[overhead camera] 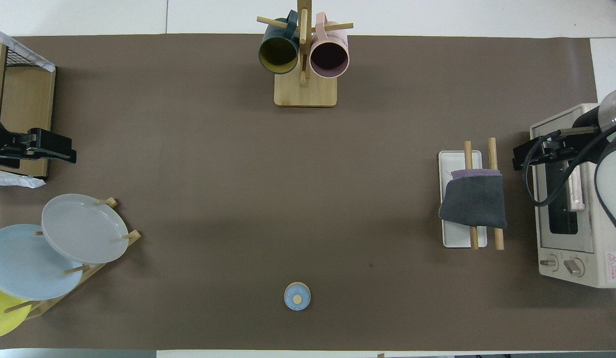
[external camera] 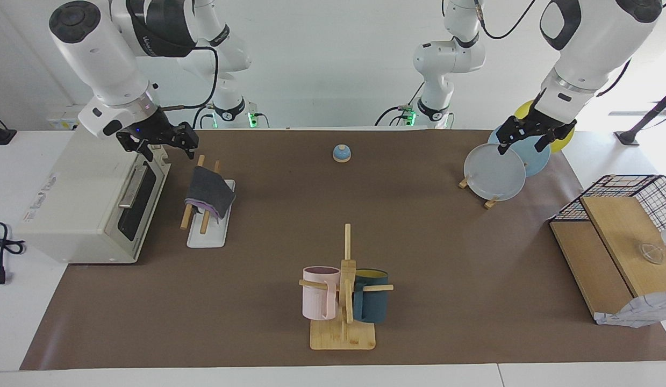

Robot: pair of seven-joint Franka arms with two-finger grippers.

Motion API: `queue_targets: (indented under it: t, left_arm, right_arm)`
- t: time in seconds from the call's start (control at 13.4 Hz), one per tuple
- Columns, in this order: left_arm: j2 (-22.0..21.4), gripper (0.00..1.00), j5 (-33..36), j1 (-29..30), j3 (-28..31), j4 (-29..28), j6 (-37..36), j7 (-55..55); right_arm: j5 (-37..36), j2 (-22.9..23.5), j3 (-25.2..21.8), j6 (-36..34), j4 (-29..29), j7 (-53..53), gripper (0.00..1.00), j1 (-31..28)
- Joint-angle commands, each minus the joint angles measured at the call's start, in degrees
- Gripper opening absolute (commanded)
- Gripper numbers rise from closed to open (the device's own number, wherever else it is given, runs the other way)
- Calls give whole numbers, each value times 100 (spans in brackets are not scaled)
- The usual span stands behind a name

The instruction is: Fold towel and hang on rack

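The towel [external camera: 209, 194] [overhead camera: 474, 199] hangs folded over the two wooden rods of the rack [external camera: 214, 236] [overhead camera: 457, 238]. Its dark grey face is outward and a purple edge shows. The rack stands on its white base toward the right arm's end of the table, beside the toaster oven. My right gripper [external camera: 163, 148] [overhead camera: 520, 158] hovers open and empty over the gap between the rack and the oven, not touching the towel. My left gripper [external camera: 522, 146] [overhead camera: 64, 149] waits open and empty in the air at the left arm's end, near the plate stand.
A white toaster oven [external camera: 91, 209] [overhead camera: 566, 209] sits next to the rack. A bamboo mug stand [external camera: 346, 322] with pink and teal mugs is mid-table, farther out. A small blue bell [external camera: 341, 153] lies near the robots. A plate stand [external camera: 496, 172] and a wire basket on a wooden box [external camera: 617, 236] fill the left arm's end.
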Motion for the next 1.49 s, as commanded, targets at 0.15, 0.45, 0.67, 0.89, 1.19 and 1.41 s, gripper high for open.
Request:
queue_targets:
  t: [0.15,0.45,0.67,0.89,1.19,1.41]
  left_arm:
    - [-29,100,93,34,-16,2,-8,75]
    - [-47,100,93,33,-16,-6,-52,40]
    - [-47,100,93,34,-16,-6,-52,40]
    - [-47,100,93,34,-16,-6,-52,40]
    - [-47,100,93,34,-16,-6,-52,40]
    - [-47,100,93,34,-16,-6,-52,40]
  right_arm:
    - [-76,-150,14,137,-82,112,100,-39]
    - [-190,-80,32,32,147,77,100,-240]
    - [-182,-80,32,-4,155,77,100,-285]
    - [-173,-89,40,-13,155,86,100,-276]
    - [-147,-133,32,31,164,86,100,-259]
    - [-129,-133,32,75,155,94,100,-258]
